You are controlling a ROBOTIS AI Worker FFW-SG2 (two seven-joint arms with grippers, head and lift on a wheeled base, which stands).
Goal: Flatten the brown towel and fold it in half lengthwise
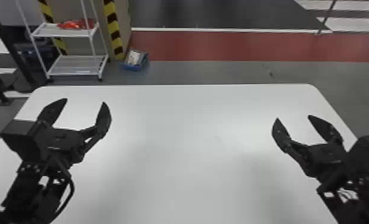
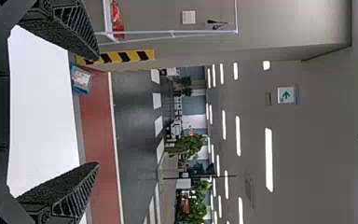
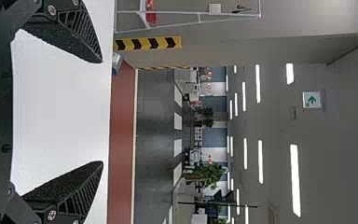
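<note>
In the head view, at the far left beyond the table, stands a white rack (image 1: pixel 73 64) with a red bundle (image 1: pixel 76 24) on its upper shelf. Nearer, over the left part of the white table (image 1: pixel 192 134), is the left gripper (image 1: pixel 85 100), its jaws wide apart with nothing between them, pointing away from the robot. Beyond the table's far edge, to the right of the rack and a striped post (image 1: pixel 114 29), a blue bin (image 1: pixel 136 61) sits on the floor holding something pale. A red floor strip (image 1: pixel 222 46) runs from near the bin across to the right. Over the table's right part is the right gripper (image 1: pixel 293 117), its jaws likewise well apart and empty.

The left wrist view, from the left gripper (image 2: pixel 98 111), adds the room above and beyond: a green arrow sign (image 2: pixel 286 95), ceiling lights (image 2: pixel 269 160) and, farther back, what look like leafy plants (image 2: pixel 189 144), though small and blurred. The right wrist view, from the right gripper (image 3: pixel 102 112), takes in the sign and lights too, with the white tabletop between its parted jaws.
</note>
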